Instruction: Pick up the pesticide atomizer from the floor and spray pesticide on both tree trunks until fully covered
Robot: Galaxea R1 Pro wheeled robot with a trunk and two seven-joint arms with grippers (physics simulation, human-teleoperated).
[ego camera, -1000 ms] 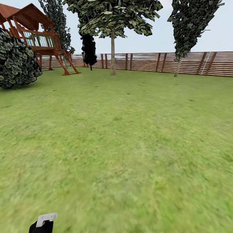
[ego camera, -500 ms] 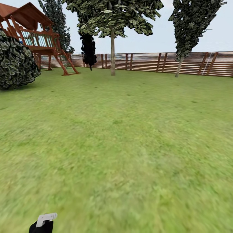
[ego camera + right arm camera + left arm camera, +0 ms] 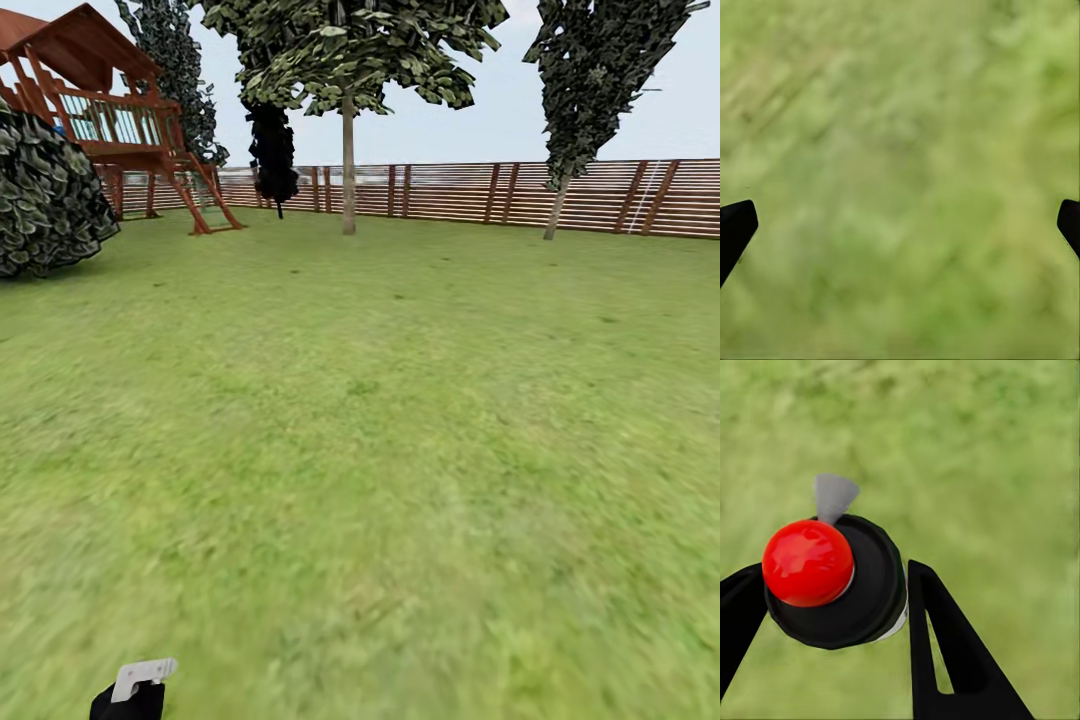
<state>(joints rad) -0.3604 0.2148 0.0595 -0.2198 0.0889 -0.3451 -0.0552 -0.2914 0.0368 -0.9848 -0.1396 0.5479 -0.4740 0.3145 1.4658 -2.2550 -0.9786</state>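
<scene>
Open lawn ahead — bush left, tree trunk far off.

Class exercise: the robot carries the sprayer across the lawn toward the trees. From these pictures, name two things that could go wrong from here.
1. The pesticide atomizer sits between the left gripper fingers and might slip while driving.
2. The tree trunk is far across the lawn; spraying from here would likely miss.

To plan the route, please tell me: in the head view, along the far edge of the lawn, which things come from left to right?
Bush → wooden play tower → near-black narrow tree → straight tree trunk → leaning tree trunk.
</scene>
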